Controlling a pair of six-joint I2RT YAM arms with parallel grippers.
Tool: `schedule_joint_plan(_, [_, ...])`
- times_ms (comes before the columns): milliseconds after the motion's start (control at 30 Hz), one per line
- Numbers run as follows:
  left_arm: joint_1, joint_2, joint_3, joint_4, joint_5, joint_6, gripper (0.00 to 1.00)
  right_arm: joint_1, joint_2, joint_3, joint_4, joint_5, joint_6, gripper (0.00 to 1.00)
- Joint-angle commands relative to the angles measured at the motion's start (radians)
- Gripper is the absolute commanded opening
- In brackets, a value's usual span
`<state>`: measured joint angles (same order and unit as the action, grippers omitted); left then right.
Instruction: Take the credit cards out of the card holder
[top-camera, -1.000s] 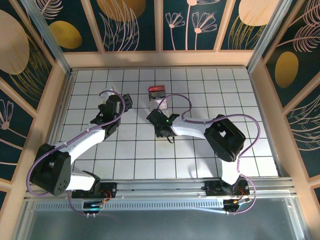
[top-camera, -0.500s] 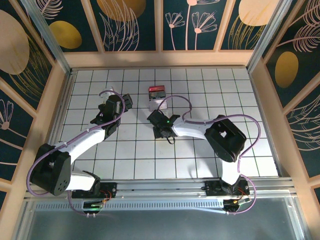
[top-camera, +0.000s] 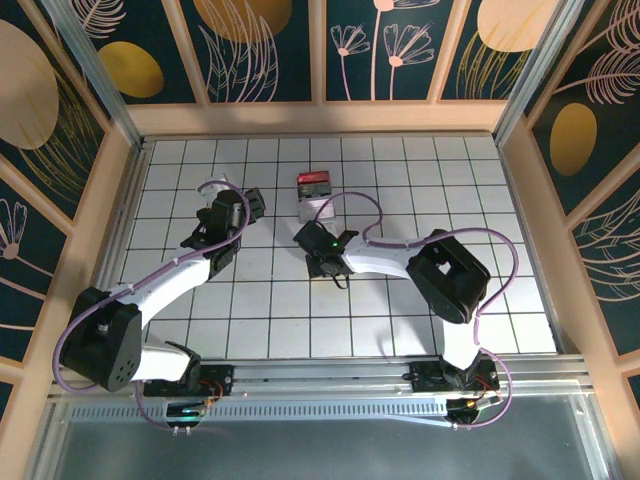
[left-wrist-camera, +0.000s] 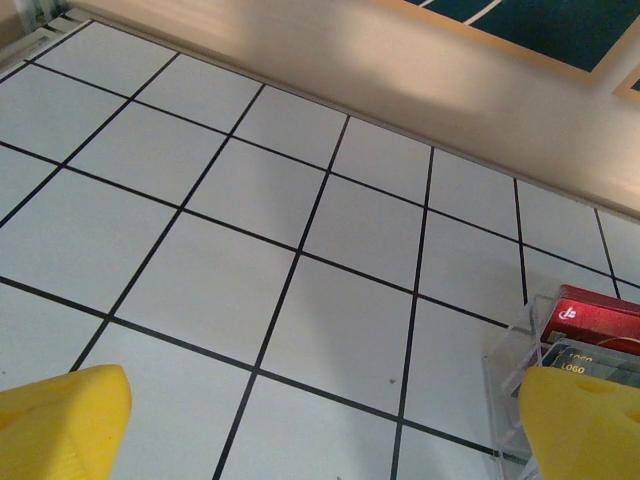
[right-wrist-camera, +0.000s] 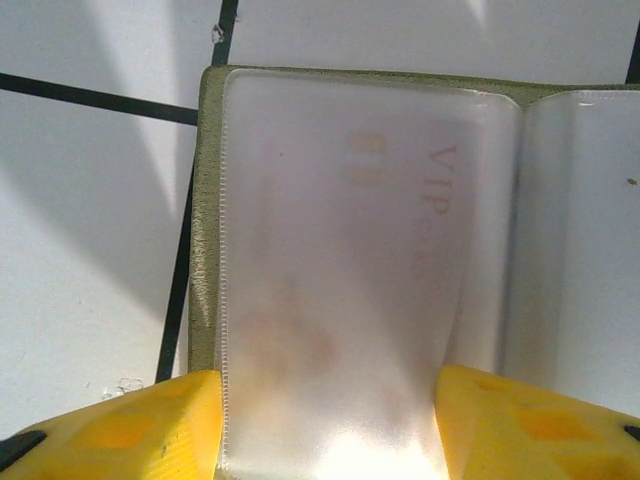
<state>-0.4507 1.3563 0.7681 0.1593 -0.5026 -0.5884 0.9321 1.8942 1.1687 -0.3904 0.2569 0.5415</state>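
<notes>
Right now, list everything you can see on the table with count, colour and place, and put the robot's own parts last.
olive-green folding card holder with frosted clear sleeves: one, lying open on the tiles under the right gripper
card marked VIP: one, pale through the frosting, inside a sleeve
small clear plastic box: one, far centre
red card: one, in that box
dark card: one, beside it
white tiled table: one, black grid lines
left gripper: yellow fingers, open, near the box
right gripper: yellow fingers flanking a sleeve
</notes>
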Motion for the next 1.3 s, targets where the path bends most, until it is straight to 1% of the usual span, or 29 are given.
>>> schedule_joint_plan(0, [0.001, -0.017, -0.012, -0.007, -0.001, 0.005, 0.99, 0.004, 0.046, -0.033, -0.045, 0.022, 0.028, 0.54])
schedule_joint_plan(133, [0.001, -0.02, -0.012, -0.007, -0.003, 0.007, 0.99, 0.002, 0.055, -0.034, -0.053, 0.037, 0.031, 0.49])
schedule_joint_plan(300, [0.002, -0.025, -0.013, -0.003, 0.006, 0.021, 0.99, -0.021, 0.033, -0.051, -0.047, 0.046, 0.046, 0.35])
schedule_joint_plan(433, [0.001, -0.031, -0.018, 0.008, 0.035, 0.044, 0.99, -0.04, -0.01, -0.057, -0.03, 0.046, 0.052, 0.24])
schedule_joint_plan(600, [-0.023, -0.026, -0.018, 0.022, 0.053, 0.078, 0.99, -0.05, -0.051, -0.046, -0.042, 0.09, 0.061, 0.21])
schedule_joint_plan(667, [-0.047, -0.018, -0.019, 0.028, 0.043, 0.094, 0.99, -0.057, -0.068, -0.049, -0.051, 0.111, 0.066, 0.16])
schedule_joint_plan(733, [-0.066, -0.009, -0.016, 0.028, 0.035, 0.102, 0.99, -0.067, -0.084, -0.053, -0.048, 0.106, 0.067, 0.14])
schedule_joint_plan(800, [-0.075, -0.003, -0.015, 0.029, 0.035, 0.102, 0.99, -0.075, -0.098, -0.059, -0.044, 0.098, 0.071, 0.09])
schedule_joint_plan(900, [-0.083, 0.0, -0.013, 0.035, 0.039, 0.108, 0.99, -0.082, -0.117, -0.064, -0.036, 0.091, 0.072, 0.08])
schedule_joint_plan(1100, [-0.116, 0.004, -0.021, 0.086, 0.072, 0.159, 0.99, -0.095, -0.145, -0.069, -0.048, 0.126, 0.089, 0.07])
schedule_joint_plan(1167, [-0.137, 0.014, -0.026, 0.105, 0.078, 0.172, 0.99, -0.103, -0.155, -0.083, -0.049, 0.134, 0.103, 0.09])
schedule_joint_plan(1267, [-0.165, 0.041, -0.031, 0.121, 0.086, 0.179, 0.99, -0.119, -0.168, -0.105, -0.047, 0.138, 0.129, 0.15])
